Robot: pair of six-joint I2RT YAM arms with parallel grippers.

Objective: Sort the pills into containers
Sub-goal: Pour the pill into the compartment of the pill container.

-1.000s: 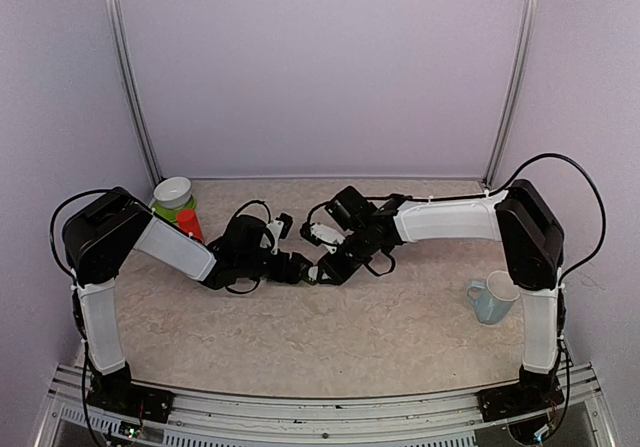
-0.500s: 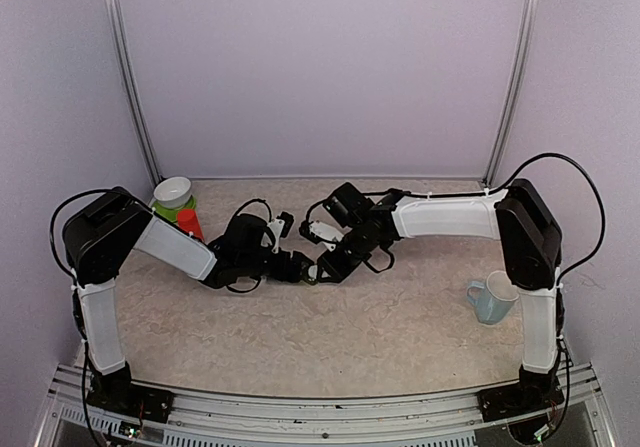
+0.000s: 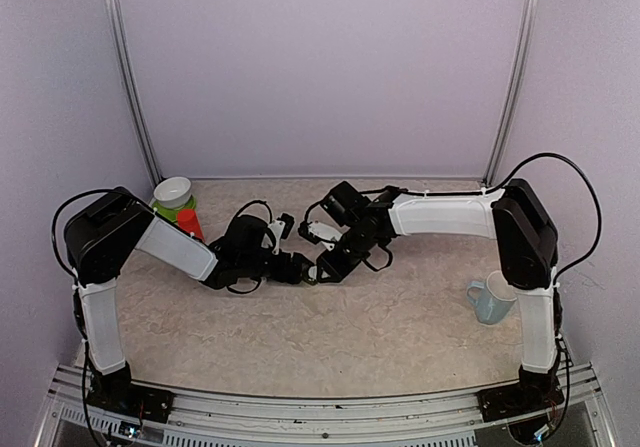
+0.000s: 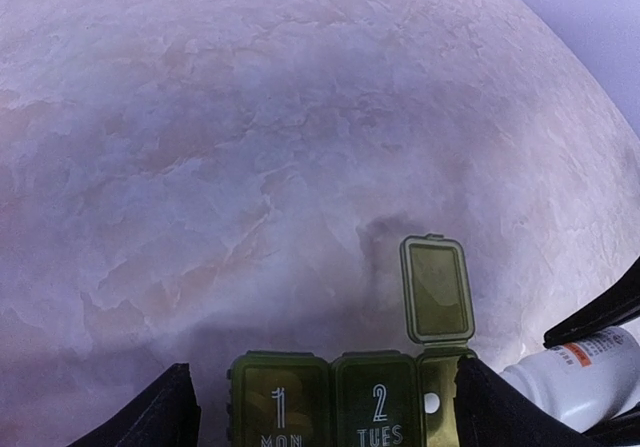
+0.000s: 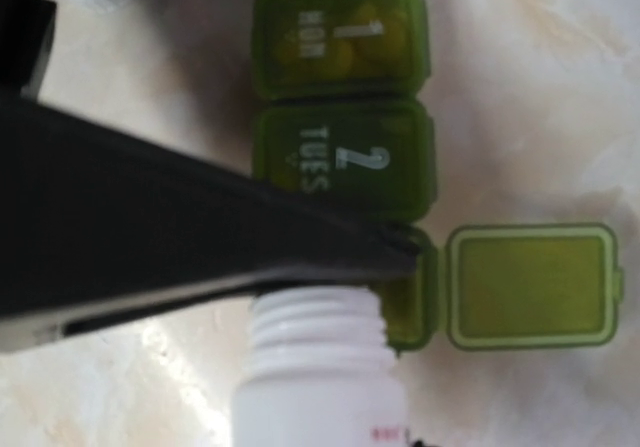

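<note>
The containers [image 4: 330, 402], a green strip of three, lie between the fingers of my left gripper [image 3: 293, 267], which is open. A gap shows beside its left finger [image 4: 165, 412]. The MON and TUES lids are shut; the third lid [image 4: 437, 289] stands open with one white pill [image 4: 432, 403] inside. Yellow pills [image 5: 320, 45] show through the MON lid. My right gripper [image 3: 323, 266] is shut on a white bottle [image 5: 320, 367]. The uncapped neck lies at the open compartment [image 5: 410, 307], with one black finger [image 5: 200, 237] of my left gripper across it.
A pale blue mug [image 3: 492, 298] stands at the right. A white bowl [image 3: 173, 189] on a green dish and a red bottle [image 3: 189, 223] sit at the back left. Metal frame posts [image 3: 130, 87] rise at the back corners.
The right arm has edged slightly to the left over the strip. Both grippers keep the same opening.
</note>
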